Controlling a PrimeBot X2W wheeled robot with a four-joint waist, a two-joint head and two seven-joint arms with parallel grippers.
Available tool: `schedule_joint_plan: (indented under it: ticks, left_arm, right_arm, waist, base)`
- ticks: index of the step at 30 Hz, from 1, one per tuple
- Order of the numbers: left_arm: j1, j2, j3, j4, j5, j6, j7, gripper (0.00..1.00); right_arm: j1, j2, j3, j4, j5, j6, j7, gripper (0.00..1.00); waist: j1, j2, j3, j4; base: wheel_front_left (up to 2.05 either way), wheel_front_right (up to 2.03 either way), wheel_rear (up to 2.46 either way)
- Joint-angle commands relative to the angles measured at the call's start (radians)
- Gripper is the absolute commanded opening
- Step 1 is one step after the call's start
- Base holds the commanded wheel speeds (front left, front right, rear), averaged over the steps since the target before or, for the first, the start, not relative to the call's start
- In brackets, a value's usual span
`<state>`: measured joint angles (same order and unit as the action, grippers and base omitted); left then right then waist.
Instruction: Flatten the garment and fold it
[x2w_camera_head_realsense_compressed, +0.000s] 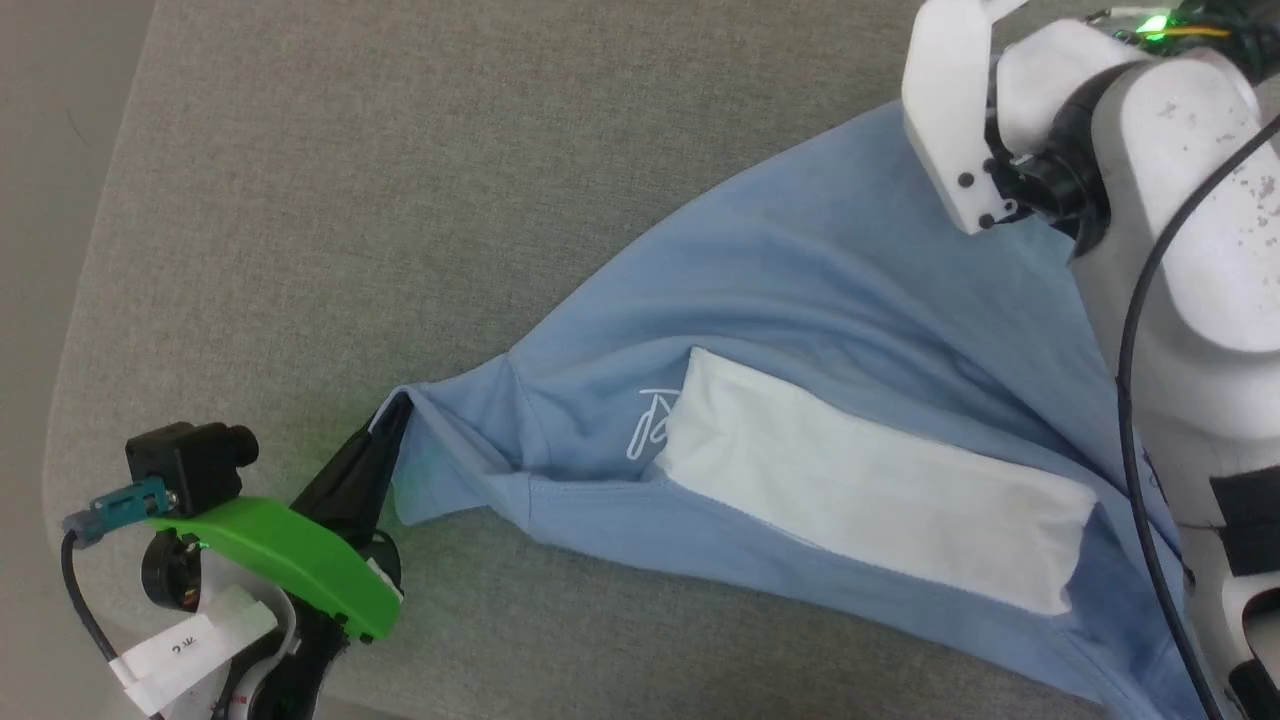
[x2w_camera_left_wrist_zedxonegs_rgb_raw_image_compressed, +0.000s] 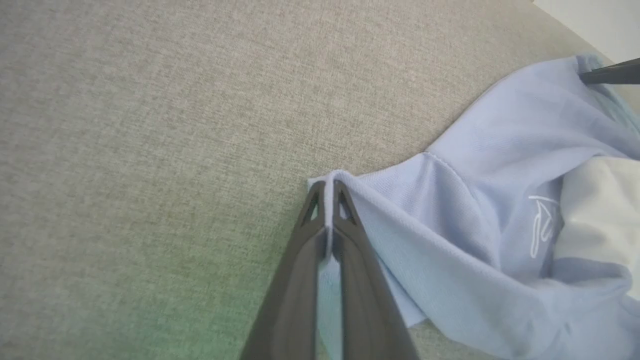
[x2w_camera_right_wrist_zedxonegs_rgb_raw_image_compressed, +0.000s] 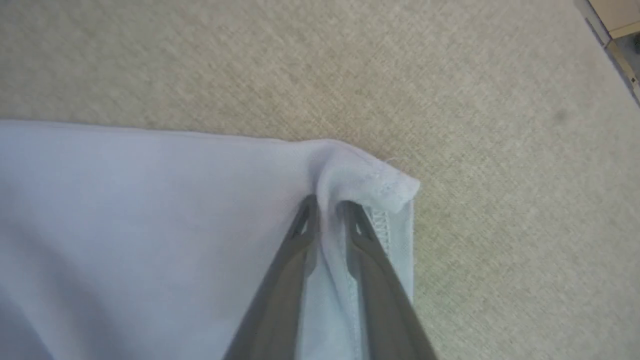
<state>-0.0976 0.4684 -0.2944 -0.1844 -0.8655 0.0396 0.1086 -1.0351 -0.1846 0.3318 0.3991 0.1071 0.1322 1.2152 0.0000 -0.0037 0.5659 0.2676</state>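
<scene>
The garment (x2w_camera_head_realsense_compressed: 800, 300), a light blue T-shirt with a white panel (x2w_camera_head_realsense_compressed: 880, 500) and a small white script logo (x2w_camera_head_realsense_compressed: 650, 425), lies rumpled and stretched diagonally across the grey surface. My left gripper (x2w_camera_head_realsense_compressed: 400, 410) is shut on a sleeve edge at its lower-left end; in the left wrist view the fabric (x2w_camera_left_wrist_zedxonegs_rgb_raw_image_compressed: 475, 210) is pinched between the closed fingers of the left gripper (x2w_camera_left_wrist_zedxonegs_rgb_raw_image_compressed: 327, 187). At the far upper-right end, my right gripper (x2w_camera_right_wrist_zedxonegs_rgb_raw_image_compressed: 328, 205) pinches the bunched hem corner of the garment (x2w_camera_right_wrist_zedxonegs_rgb_raw_image_compressed: 150, 200). The white right forearm (x2w_camera_head_realsense_compressed: 1180, 200) covers that corner in the head view.
A grey woven tabletop (x2w_camera_head_realsense_compressed: 400, 200) carries the shirt, with bare cloth to the left and above it. Its rounded left edge (x2w_camera_head_realsense_compressed: 75, 330) borders paler floor. In the right wrist view the table's edge (x2w_camera_right_wrist_zedxonegs_rgb_raw_image_compressed: 607, 37) shows at the top right.
</scene>
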Motion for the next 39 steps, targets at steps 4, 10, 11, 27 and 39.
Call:
schedule_joint_plan:
  ticks: [4,10,11,27,39]
  left_arm:
    - [0.002,0.007,0.001,0.000,-0.011,0.007,0.002,0.00]
    - [0.037,0.023,-0.004,-0.011,-0.001,0.045,0.027,0.00]
    - [0.043,0.024,-0.004,-0.013,-0.001,0.053,0.031,0.00]
    - [0.131,0.005,-0.017,-0.033,0.004,0.139,0.046,0.00]
    - [0.163,-0.029,-0.021,0.010,-0.024,0.136,0.020,0.00]
  right_arm:
    - [0.062,-0.017,-0.041,-0.014,0.015,-0.002,-0.059,0.00]
    - [0.155,-0.026,-0.134,-0.120,0.095,-0.002,-0.220,0.00]
    - [0.179,-0.034,-0.143,-0.142,0.107,-0.002,-0.234,0.00]
    - [0.905,0.076,-0.507,-0.567,0.263,-0.002,-0.343,0.00]
    - [1.116,0.134,-0.563,-0.579,0.367,-0.002,-0.423,0.00]
  waist:
    - [0.0000,0.0037,-0.070,-0.048]
    - [0.0000,0.0037,-0.220,-0.115]
    - [0.0000,0.0037,-0.241,-0.126]
    - [0.0000,0.0037,-0.419,-0.221]
    - [0.0000,0.0037,-0.481,-0.243]
  base:
    - [0.00,0.00,0.00]
    - [0.00,0.00,0.00]
    - [0.00,0.00,0.00]
    - [0.00,0.00,0.00]
    - [0.00,0.00,0.00]
